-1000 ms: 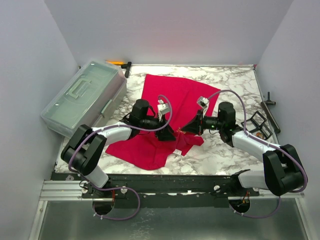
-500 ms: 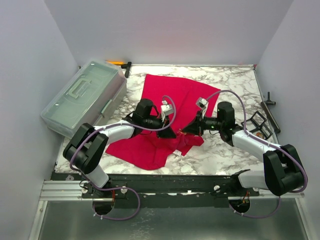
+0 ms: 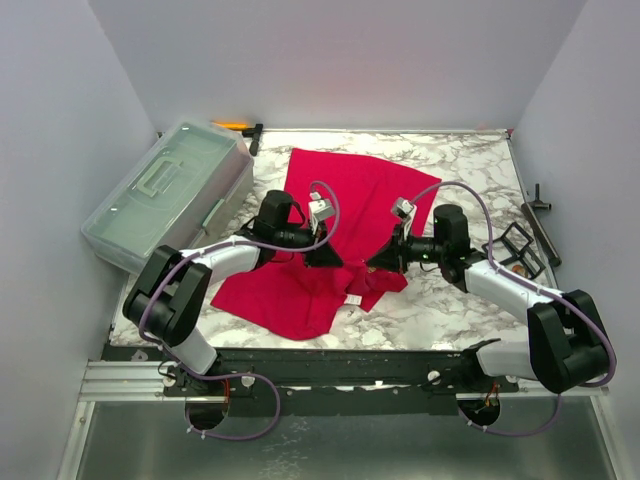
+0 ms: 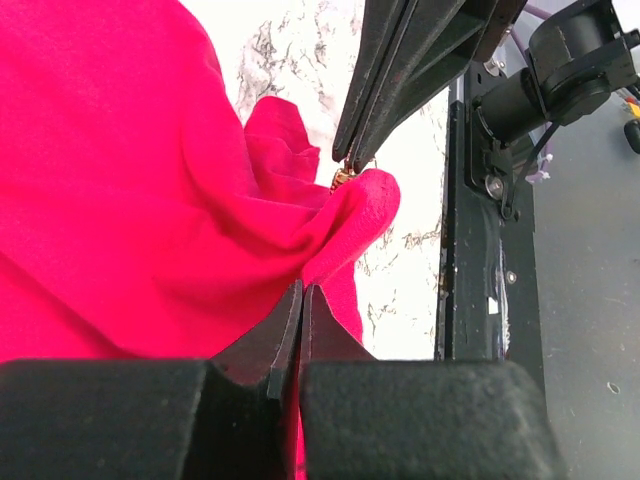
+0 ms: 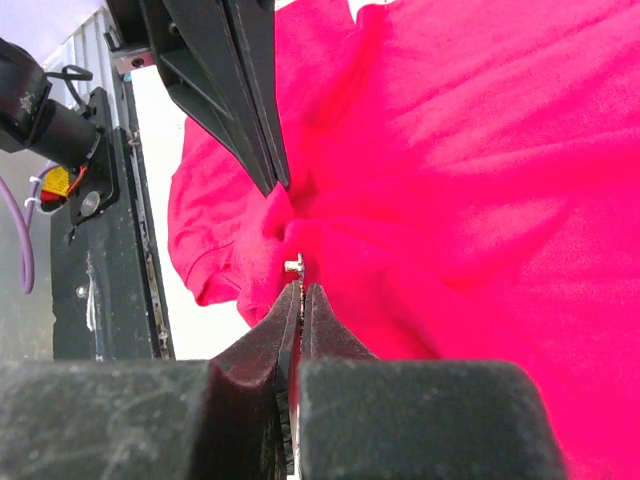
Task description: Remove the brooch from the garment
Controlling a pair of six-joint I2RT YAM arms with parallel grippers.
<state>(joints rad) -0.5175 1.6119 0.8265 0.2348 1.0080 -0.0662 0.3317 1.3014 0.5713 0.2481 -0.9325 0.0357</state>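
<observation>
The garment (image 3: 345, 185), a bright red T-shirt, lies spread on the marble table, bunched up at its near edge. My left gripper (image 3: 328, 258) is shut on a fold of the garment (image 4: 200, 200), with red cloth pinched between its tips (image 4: 301, 288). From the other side my right gripper (image 3: 372, 262) is shut on the brooch (image 5: 293, 264), a small gold-coloured metal piece at its tips (image 5: 301, 290). The left wrist view shows the brooch (image 4: 341, 178) against a raised hump of cloth. The two grippers' tips are a few centimetres apart. A white label (image 3: 353, 300) lies just below them.
A clear plastic lidded box (image 3: 165, 195) stands along the left edge. Black tools (image 3: 540, 225) and a black wire frame (image 3: 515, 250) lie at the right. A small orange-handled tool (image 3: 240, 127) rests at the back left. The black frame rail (image 4: 470, 250) runs along the near edge of the table.
My left gripper has shut on the cloth and drawn back a little to the left, pulling the fold taut. The right gripper has stayed shut on the brooch, almost still.
</observation>
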